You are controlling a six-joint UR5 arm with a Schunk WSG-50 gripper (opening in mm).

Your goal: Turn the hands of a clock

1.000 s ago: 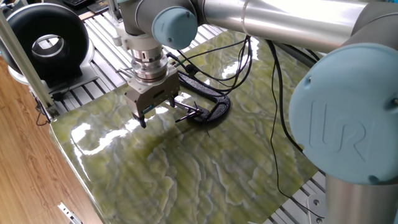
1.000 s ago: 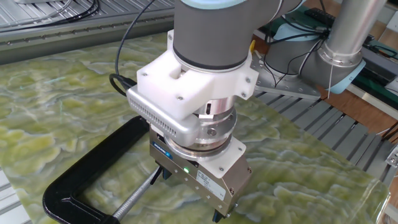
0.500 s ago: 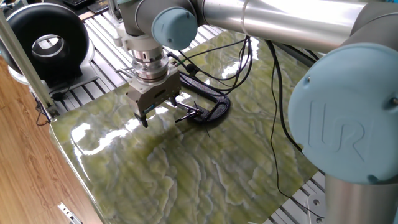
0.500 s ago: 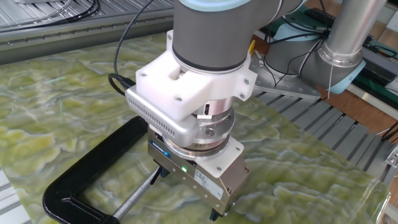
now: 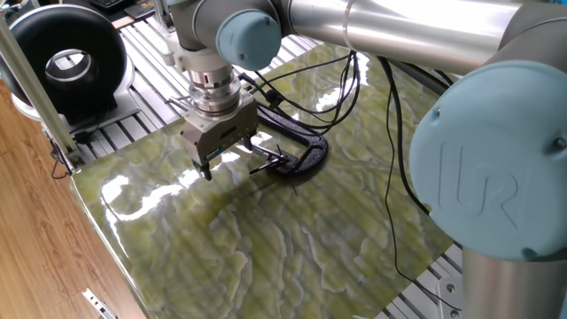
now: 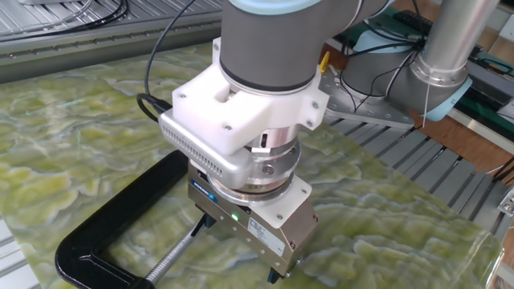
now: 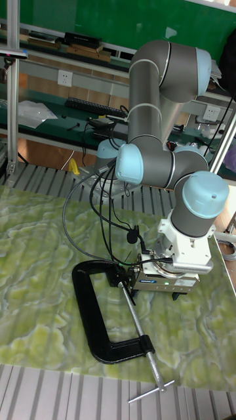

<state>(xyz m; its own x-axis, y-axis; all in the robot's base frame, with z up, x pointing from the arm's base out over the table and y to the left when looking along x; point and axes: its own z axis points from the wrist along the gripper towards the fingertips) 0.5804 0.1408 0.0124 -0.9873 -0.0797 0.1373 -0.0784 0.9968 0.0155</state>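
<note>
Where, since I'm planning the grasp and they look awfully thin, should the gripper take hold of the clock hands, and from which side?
Probably on one pointer of the hands, close to their hub, coming straight down from above with the open gripper. They lie thin and nearly flat, part of the C-clamp, whose frame seems to block an approach from the far side.
</note>
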